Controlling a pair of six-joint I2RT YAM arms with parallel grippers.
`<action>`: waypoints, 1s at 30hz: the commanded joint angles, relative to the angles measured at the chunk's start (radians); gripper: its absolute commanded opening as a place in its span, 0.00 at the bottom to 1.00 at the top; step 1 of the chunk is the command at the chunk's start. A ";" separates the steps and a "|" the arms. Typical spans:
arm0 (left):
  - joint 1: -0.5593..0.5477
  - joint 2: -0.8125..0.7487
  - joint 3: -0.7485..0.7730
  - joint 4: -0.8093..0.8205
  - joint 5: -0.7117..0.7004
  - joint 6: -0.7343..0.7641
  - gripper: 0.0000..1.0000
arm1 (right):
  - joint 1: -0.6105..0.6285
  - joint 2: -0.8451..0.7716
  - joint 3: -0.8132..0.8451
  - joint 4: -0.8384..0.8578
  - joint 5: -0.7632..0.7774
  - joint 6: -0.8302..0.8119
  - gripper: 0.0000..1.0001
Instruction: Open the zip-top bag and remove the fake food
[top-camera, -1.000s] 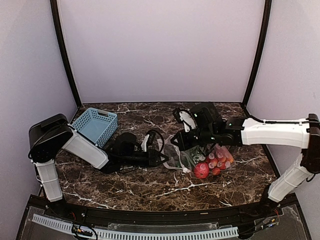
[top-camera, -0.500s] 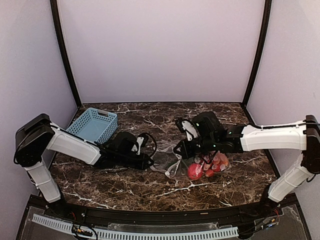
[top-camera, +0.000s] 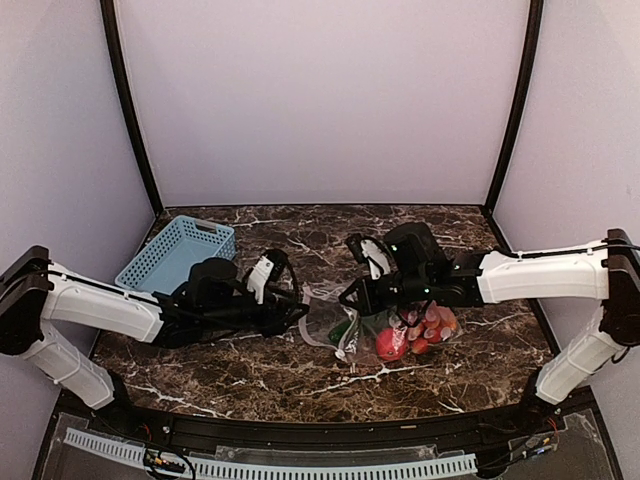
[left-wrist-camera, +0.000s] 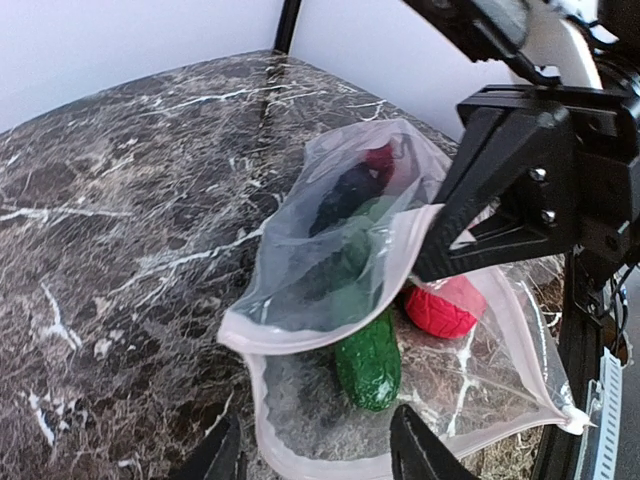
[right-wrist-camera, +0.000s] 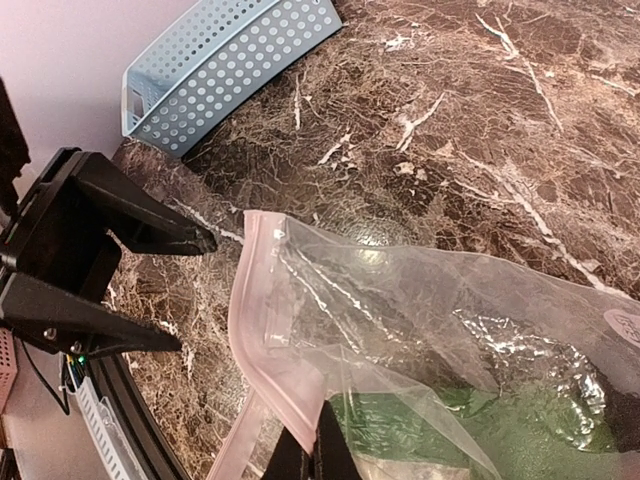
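Note:
The zip-top bag (top-camera: 335, 325) lies on the marble table with its mouth open toward the left. In the left wrist view the bag (left-wrist-camera: 330, 240) gapes, and its lower lip lies on the table. The fake food (top-camera: 405, 335) is inside: a green cucumber (left-wrist-camera: 368, 355), a red piece (left-wrist-camera: 445, 308) and a dark eggplant (left-wrist-camera: 345, 195). My right gripper (top-camera: 352, 298) is shut on the bag's pink zip strip (right-wrist-camera: 265, 340) and holds the upper lip up. It also shows in the right wrist view (right-wrist-camera: 315, 440). My left gripper (left-wrist-camera: 320, 455) is open and empty just in front of the mouth, and shows in the top view (top-camera: 293, 305).
A blue lattice basket (top-camera: 180, 252) stands at the back left, also in the right wrist view (right-wrist-camera: 220, 65). The left gripper's open fingers (right-wrist-camera: 110, 260) show left of the bag. The table's front edge lies close below the bag.
My left arm has stretched out, its gripper raised and drawn slightly left of the bag. My right gripper has moved a little down with the bag's lip; the bag shifted with it.

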 joint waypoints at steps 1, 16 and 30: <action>-0.026 0.053 0.002 0.109 0.074 0.119 0.47 | 0.000 0.015 0.005 0.031 -0.018 0.009 0.00; -0.067 0.410 0.227 0.141 0.142 0.220 0.61 | -0.004 0.008 0.004 0.018 -0.019 0.006 0.00; -0.072 0.535 0.307 0.068 0.165 0.223 0.47 | -0.014 -0.016 0.005 -0.031 -0.041 0.062 0.00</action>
